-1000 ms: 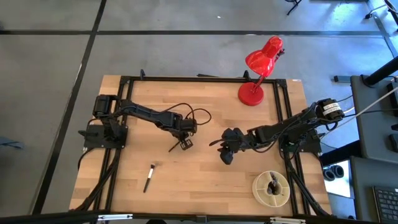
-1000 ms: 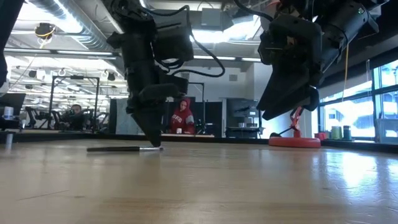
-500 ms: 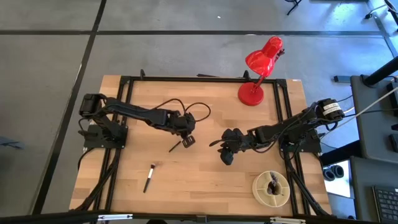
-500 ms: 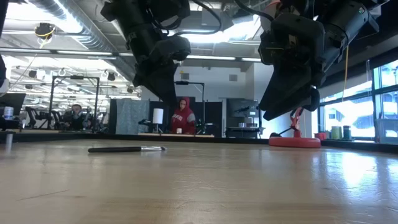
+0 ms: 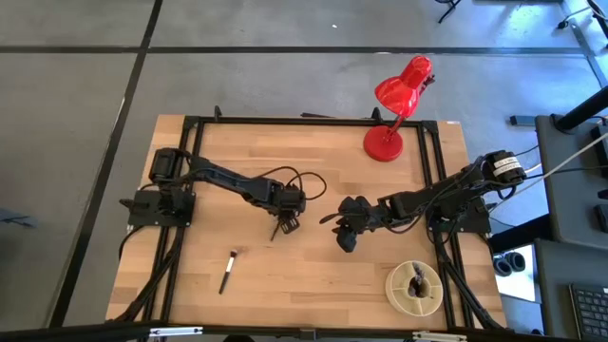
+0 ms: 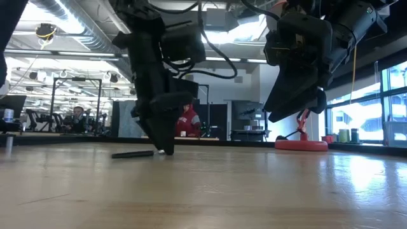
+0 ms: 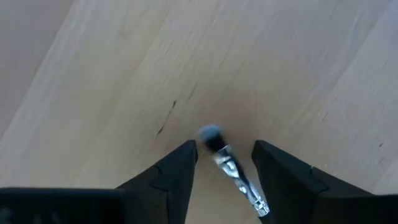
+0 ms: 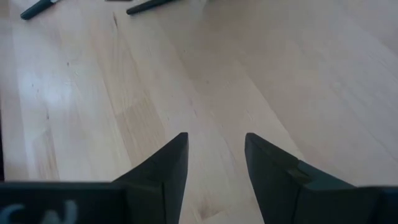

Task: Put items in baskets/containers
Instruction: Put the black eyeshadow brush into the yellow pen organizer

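Since the earlier frames I see the left arm has dropped a little: its gripper [image 5: 285, 226], lifted off the wood half a second ago, now sits with the tips at the surface, and the brush [image 7: 231, 167] that lay out beside it now lies between its fingers. In the left wrist view the jaws stand apart with clear gaps on both sides of the brush; the pale-tipped bristle end pokes out ahead of the fingers [image 7: 180, 171], ferrule and handle running back under the claw. So: open, straddling, holding nothing yet. A second brush [image 5: 228, 270] lies on the bare wood well away from this claw, toward the table's near edge. The divided cream dish [image 5: 415, 287] sits far off on the other side, beyond the right gripper [image 5: 348, 235], and already has dark brushes standing in its centre cup. The right arm waits above the wood, jaws apart and empty; two dark handles [image 8: 152, 5] show on the table ahead of it. My reading of the step: pick-up of this brush, at the pre-grasp. Next I would close squarely on the handle without rolling it, lift clear, then carry it across to the dish, or pass it to the right arm. No legible writing on anything in view.
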Tool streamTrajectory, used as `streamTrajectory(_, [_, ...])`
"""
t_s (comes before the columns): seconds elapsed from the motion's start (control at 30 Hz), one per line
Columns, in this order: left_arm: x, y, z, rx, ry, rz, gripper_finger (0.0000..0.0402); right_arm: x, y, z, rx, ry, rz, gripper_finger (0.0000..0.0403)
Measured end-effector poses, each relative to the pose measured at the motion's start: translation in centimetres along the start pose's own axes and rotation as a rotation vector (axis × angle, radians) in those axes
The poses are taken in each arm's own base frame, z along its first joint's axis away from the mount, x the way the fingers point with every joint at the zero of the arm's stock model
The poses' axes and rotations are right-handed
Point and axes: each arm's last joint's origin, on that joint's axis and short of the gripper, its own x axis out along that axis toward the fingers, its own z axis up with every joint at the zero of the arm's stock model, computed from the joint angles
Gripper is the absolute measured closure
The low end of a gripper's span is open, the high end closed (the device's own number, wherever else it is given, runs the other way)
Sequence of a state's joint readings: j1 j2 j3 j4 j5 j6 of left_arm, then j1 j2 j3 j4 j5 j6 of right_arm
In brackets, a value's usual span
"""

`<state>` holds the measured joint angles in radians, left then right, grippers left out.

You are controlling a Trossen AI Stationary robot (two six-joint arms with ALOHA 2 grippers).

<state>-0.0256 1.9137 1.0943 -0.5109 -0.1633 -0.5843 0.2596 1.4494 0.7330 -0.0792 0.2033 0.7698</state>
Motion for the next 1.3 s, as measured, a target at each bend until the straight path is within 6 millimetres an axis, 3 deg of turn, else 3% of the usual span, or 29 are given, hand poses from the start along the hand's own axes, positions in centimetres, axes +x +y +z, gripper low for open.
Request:
streamTrajectory(0.1, [0.1,0.0,-0.1,0.016,0.01,0.005,0.0261,0.0,0.0,0.0,-0.012,0.003,0.005,0.0244])
streamTrajectory(0.27, [-0.8,0.3,-0.1,0.03,-0.004,-0.001,0.037,0.0,0.1,0.0,-0.017,-0.002,0.009,0.0244])
streamTrajectory(0.33, [-1.3,0.3,0.0,0.038,-0.02,-0.013,0.0389,0.0,0.1,0.0,-0.017,-0.001,0.01,0.0244])
streamTrajectory(0.53, [-2.8,0.6,0.2,0.053,-0.115,0.055,0.0394,0.0,0.1,0.1,-0.015,-0.001,0.02,0.0244])
streamTrajectory(0.77, [-8.1,-0.4,1.6,-0.004,-0.477,0.069,0.0392,-0.2,2.1,0.4,-0.049,-0.202,0.07,0.0244])
streamTrajectory(0.87, [-10.8,-1.3,2.0,-0.001,-0.648,-0.036,0.0394,-0.6,3.4,0.7,-0.111,-0.291,0.144,0.0244])
streamTrajectory(0.97, [-12.2,-2.3,1.9,0.031,-0.817,-0.216,0.0394,-1.0,4.2,0.9,-0.184,-0.349,0.185,0.0244])
streamTrajectory(1.1, [-13.1,-2.7,1.3,0.036,-1.049,-0.394,0.0394,-1.3,4.6,0.7,-0.239,-0.404,0.155,0.0244])
streamTrajectory(1.3, [-11.8,-1.5,-0.4,-0.05,-1.26,-0.505,0.0394,-1.8,4.8,0.5,-0.222,-0.541,-0.021,0.0244])
